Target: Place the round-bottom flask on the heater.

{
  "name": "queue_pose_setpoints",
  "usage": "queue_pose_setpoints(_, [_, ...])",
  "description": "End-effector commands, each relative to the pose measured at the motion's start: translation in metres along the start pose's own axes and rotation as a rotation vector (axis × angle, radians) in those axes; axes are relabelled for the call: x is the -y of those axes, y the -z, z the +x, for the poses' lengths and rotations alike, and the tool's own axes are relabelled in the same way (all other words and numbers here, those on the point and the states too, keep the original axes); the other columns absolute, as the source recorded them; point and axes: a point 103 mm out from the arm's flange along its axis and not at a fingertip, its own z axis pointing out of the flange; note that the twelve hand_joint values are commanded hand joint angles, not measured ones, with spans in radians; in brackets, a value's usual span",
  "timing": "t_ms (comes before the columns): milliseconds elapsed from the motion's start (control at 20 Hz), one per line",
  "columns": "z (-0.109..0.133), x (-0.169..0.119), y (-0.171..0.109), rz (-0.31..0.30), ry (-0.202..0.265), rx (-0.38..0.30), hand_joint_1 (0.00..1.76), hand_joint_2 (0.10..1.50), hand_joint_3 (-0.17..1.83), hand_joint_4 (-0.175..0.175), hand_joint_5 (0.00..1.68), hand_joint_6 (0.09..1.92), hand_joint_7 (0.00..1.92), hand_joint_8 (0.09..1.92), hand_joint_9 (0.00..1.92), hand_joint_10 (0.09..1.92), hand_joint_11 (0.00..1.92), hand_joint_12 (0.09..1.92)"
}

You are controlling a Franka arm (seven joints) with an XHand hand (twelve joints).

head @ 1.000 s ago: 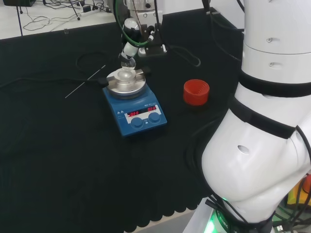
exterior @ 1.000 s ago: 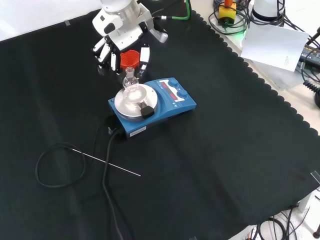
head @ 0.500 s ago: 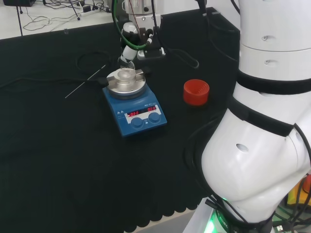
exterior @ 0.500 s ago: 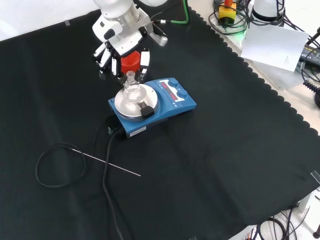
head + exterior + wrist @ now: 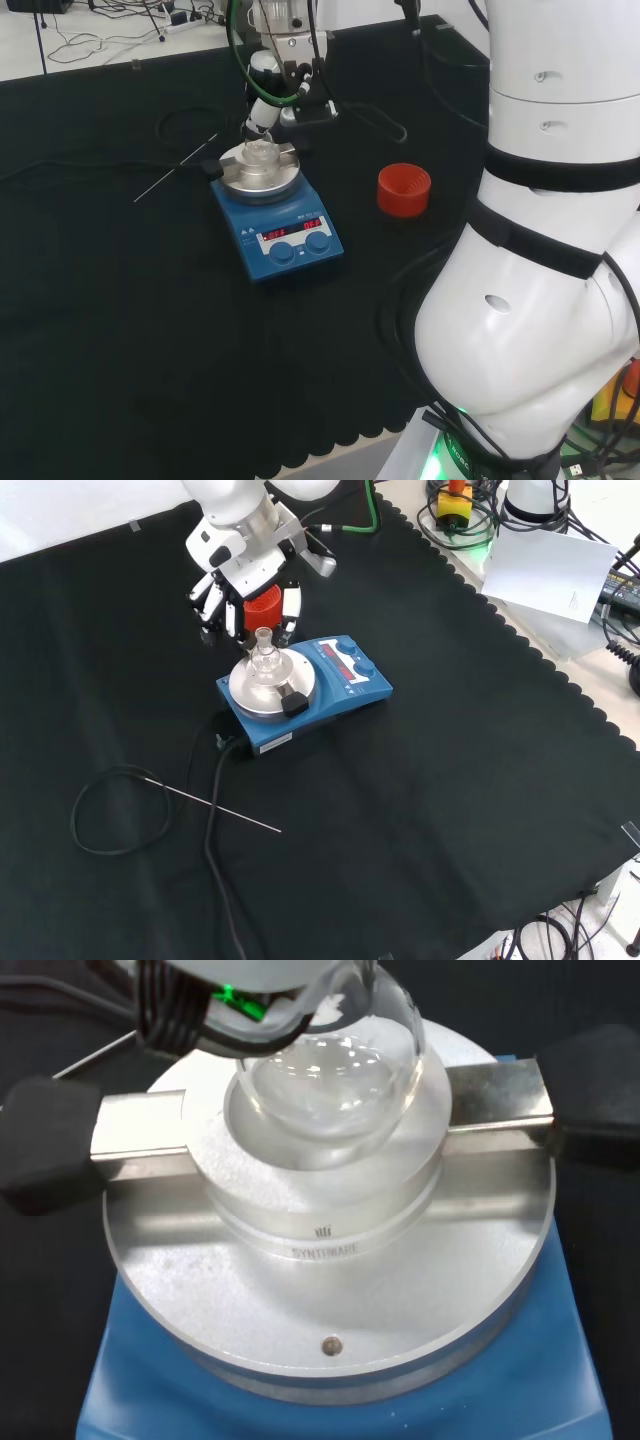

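Observation:
The clear round-bottom flask (image 5: pixel 264 658) has its bulb (image 5: pixel 325 1080) resting in the bowl of the round metal block (image 5: pixel 330 1250) on top of the blue heater (image 5: pixel 340 685). In the head view the flask (image 5: pixel 258 150) is at the heater's (image 5: pixel 283 225) far end. My hand (image 5: pixel 243 555) hangs just above and behind the flask, fingers pointing down on either side of its neck. In the head view one finger of the hand (image 5: pixel 262 100) reaches down to the neck. The pinch itself is partly hidden.
A red ribbed ring stand (image 5: pixel 404 190) sits to the right of the heater in the head view, and behind the hand in the front view (image 5: pixel 263 607). A thin metal rod (image 5: pixel 215 808) and a looped black cable (image 5: pixel 110 810) lie nearer the front. The arm's white links (image 5: pixel 550 250) stand at the right.
The flask has come down with the hand and its bulb has settled into the block's bowl. The heater and the red stand have not moved.

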Motion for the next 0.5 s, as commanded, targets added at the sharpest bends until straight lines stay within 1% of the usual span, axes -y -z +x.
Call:
queue_pose_setpoints(50, [0.0035, -0.0008, -0.0014, 0.005, 0.000, 0.007, 1.09, 0.72, 0.61, 0.175, 1.18, 0.82, 0.38, 0.70, 0.59, 0.61, 0.15, 1.38])
queue_pose_setpoints(200, [0.0019, -0.0021, -0.0026, 0.022, 0.006, -0.021, 1.09, 0.74, 0.58, 0.175, 1.17, 0.83, 0.37, 0.70, 0.58, 0.62, 0.15, 1.39])
queue_pose_setpoints(350, [-0.0006, -0.0033, -0.0051, 0.035, 0.019, -0.047, 1.07, 0.84, 0.41, 0.175, 1.13, 0.83, 0.33, 0.71, 0.54, 0.64, 0.12, 1.40])
queue_pose_setpoints(400, [-0.0009, -0.0030, -0.0052, 0.039, 0.020, -0.050, 1.01, 0.82, 0.38, 0.126, 1.08, 0.81, 0.31, 0.72, 0.52, 0.65, 0.10, 1.41])
queue_pose_setpoints(450, [-0.0016, -0.0028, -0.0049, 0.044, 0.024, -0.057, 0.96, 0.78, 0.41, 0.079, 1.04, 0.80, 0.30, 0.72, 0.51, 0.66, 0.09, 1.41])
queue_pose_setpoints(500, [-0.0018, -0.0021, -0.0042, 0.045, 0.024, -0.057, 0.93, 0.74, 0.45, 0.046, 1.00, 0.80, 0.29, 0.72, 0.50, 0.66, 0.08, 1.42])
